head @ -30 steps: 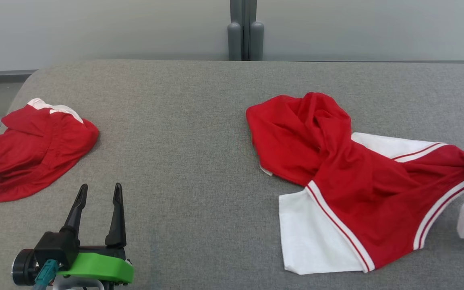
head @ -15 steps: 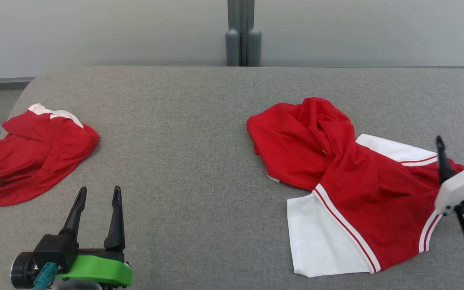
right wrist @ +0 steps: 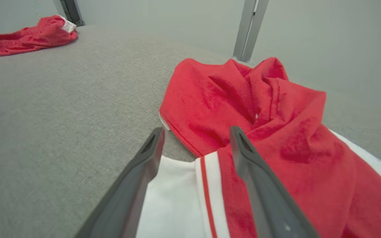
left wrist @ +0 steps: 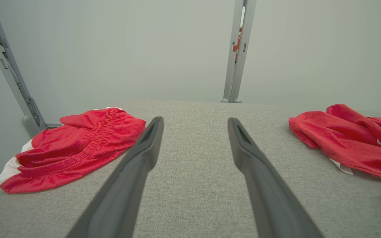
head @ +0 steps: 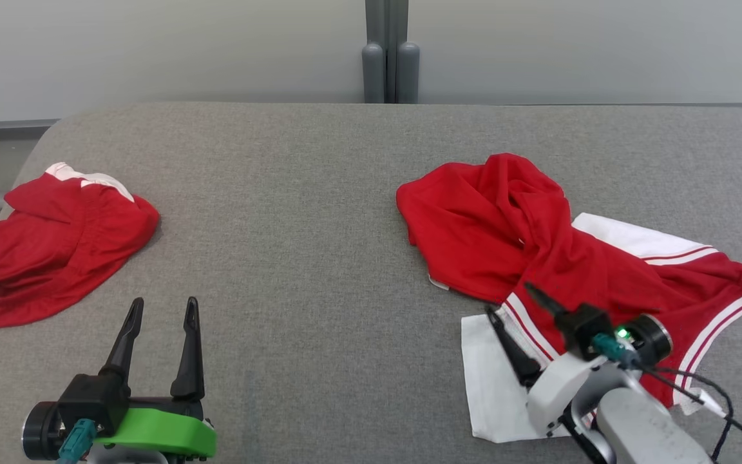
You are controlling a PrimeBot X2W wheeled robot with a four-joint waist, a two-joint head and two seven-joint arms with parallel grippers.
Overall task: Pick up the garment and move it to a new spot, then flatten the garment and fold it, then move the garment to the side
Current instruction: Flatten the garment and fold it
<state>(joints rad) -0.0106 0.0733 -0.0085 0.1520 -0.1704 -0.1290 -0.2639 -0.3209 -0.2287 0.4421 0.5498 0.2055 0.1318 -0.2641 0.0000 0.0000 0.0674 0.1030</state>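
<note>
Leftmost, crumpled red shorts [head: 55,248] lie near the edge of the grey table [head: 319,225]. Just right of them and nearer the robot, the left gripper [head: 163,301] hovers, jaws spread and empty. Farther right, the red-and-white garment [head: 538,245] lies rumpled. The right gripper [head: 509,299] is over its white near corner, jaws spread, pinching nothing.

Garment [head: 577,270] partly behind right gripper [head: 509,299]
</note>
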